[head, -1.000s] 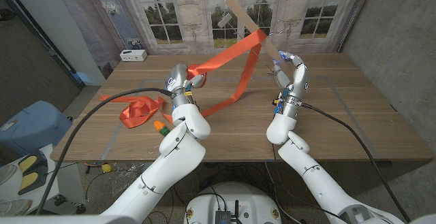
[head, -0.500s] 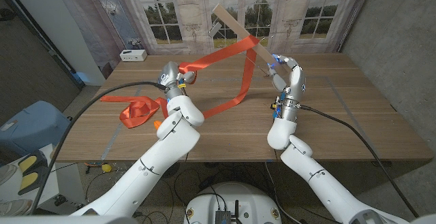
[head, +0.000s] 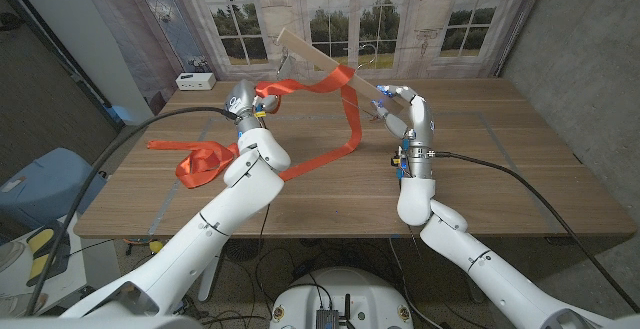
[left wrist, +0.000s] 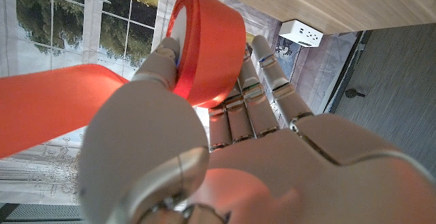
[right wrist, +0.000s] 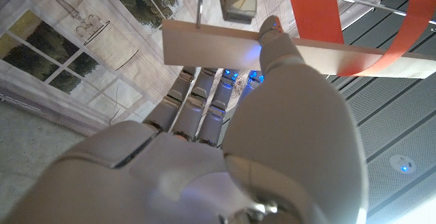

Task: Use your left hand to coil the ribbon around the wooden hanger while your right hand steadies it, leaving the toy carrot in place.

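The ribbon (head: pixel 345 119) drapes over the raised wooden hanger (head: pixel 318 57), gripped by the right hand (head: pixel 403 109); the left hand (head: pixel 243 101) clutches its roll mid-coil. Next, pass under the hanger.

place: lab/test room | cues: printed window backdrop (head: pixel 370 19); wooden table (head: pixel 500 159); loose cables (head: pixel 150 247)

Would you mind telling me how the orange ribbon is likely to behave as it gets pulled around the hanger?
The ribbon is probably floppy: it sags in a loop below the hanger and lies crumpled on the table. It looks glossy, so it may slip along the smooth wood. The left hand holds its roll, which seems light.
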You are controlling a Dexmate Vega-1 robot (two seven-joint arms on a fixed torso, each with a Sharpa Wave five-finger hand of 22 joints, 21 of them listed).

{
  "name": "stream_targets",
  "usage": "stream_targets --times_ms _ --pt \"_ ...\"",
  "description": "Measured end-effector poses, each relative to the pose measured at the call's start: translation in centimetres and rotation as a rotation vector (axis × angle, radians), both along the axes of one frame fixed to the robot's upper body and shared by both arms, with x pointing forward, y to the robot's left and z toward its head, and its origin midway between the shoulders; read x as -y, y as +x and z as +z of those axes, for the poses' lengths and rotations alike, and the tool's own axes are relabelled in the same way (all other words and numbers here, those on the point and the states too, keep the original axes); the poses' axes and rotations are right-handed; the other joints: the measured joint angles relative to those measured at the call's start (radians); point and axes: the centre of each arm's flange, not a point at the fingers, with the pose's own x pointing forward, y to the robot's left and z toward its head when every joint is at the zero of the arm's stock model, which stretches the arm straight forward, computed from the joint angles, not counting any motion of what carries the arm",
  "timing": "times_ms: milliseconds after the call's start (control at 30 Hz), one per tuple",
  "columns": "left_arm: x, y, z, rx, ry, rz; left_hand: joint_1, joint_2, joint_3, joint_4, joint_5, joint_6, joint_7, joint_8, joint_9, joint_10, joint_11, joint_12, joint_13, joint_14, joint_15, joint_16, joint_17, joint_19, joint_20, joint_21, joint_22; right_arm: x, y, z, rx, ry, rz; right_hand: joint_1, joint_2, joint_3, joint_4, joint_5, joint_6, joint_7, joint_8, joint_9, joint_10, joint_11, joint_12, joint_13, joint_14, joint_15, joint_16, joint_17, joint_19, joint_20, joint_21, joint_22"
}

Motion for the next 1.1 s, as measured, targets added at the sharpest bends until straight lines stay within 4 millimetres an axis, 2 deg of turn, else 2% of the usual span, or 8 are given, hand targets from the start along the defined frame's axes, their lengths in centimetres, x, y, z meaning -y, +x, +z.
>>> stream_targets --times_ms 500,800,900,967,1100 --pt "-0.4 0.4 2.6 0.013 0.056 0.055 0.000 0.000 0.000 0.000 0.000 0.000 0.000 -0.002 0.003 0.000 0.000 0.000 0.000 0.000 0.000 -0.004 0.005 -0.007 -0.007 0.011 0.000 -1.5 0.6 -0.7 -0.044 -0.122 -0.014 0.000 0.000 0.000 0.000 0.008 0.000 0.000 0.004 0.000 0.000 0.000 0.001 -0.005 0.000 0.000 -0.011 0.000 -0.005 -0.005 0.008 0.000" --pt "-0.8 -0.4 4.1 0.029 0.082 0.100 0.000 0.000 0.000 0.000 -0.001 0.000 0.000 -0.007 0.005 0.000 0.000 0.000 0.000 0.002 -0.002 -0.004 0.005 -0.011 -0.003 0.018 0.000 -2.0 1.9 -1.7 -0.059 -0.155 -0.141 0.000 0.000 0.000 0.000 0.008 0.000 0.000 0.003 0.000 -0.002 -0.002 0.001 -0.004 0.005 -0.002 -0.012 0.005 -0.005 -0.005 0.012 0.000" --pt "-0.6 -0.7 4.7 0.044 0.090 0.098 0.000 0.000 -0.001 0.001 -0.001 0.000 0.000 -0.009 0.005 0.000 0.000 0.000 0.000 0.002 -0.002 -0.005 0.006 -0.011 -0.003 0.019 0.000 -1.6 1.9 -1.7 -0.048 -0.150 -0.186 0.000 0.000 0.000 0.000 0.008 0.000 0.000 0.003 0.000 -0.002 -0.002 0.001 -0.006 0.005 -0.002 -0.012 0.005 -0.005 -0.005 0.012 0.000" --pt "-0.8 -0.9 4.9 0.043 0.094 0.113 0.000 0.000 -0.001 0.001 -0.003 0.000 0.000 -0.009 0.005 0.000 0.000 0.000 0.000 0.002 -0.001 -0.007 0.007 -0.011 -0.003 0.019 0.000 -2.0 2.3 -2.1 -0.048 -0.157 -0.204 0.000 0.000 0.000 0.000 0.008 0.000 0.000 0.003 0.044 -0.002 -0.002 0.000 -0.007 0.005 -0.002 -0.012 0.005 -0.005 -0.005 0.016 0.000" --pt "-0.8 -1.3 5.8 0.054 0.106 0.127 0.000 0.000 -0.001 0.001 -0.003 0.000 0.000 -0.010 0.005 0.000 0.000 0.000 0.000 0.002 -0.001 -0.007 0.007 -0.014 -0.007 0.019 -0.005 -2.3 2.5 -2.5 -0.030 -0.163 -0.235 0.000 0.000 0.001 0.001 0.007 0.000 0.000 0.002 0.044 -0.002 -0.002 0.000 -0.008 0.005 -0.002 -0.019 0.005 -0.006 -0.006 0.019 0.000"
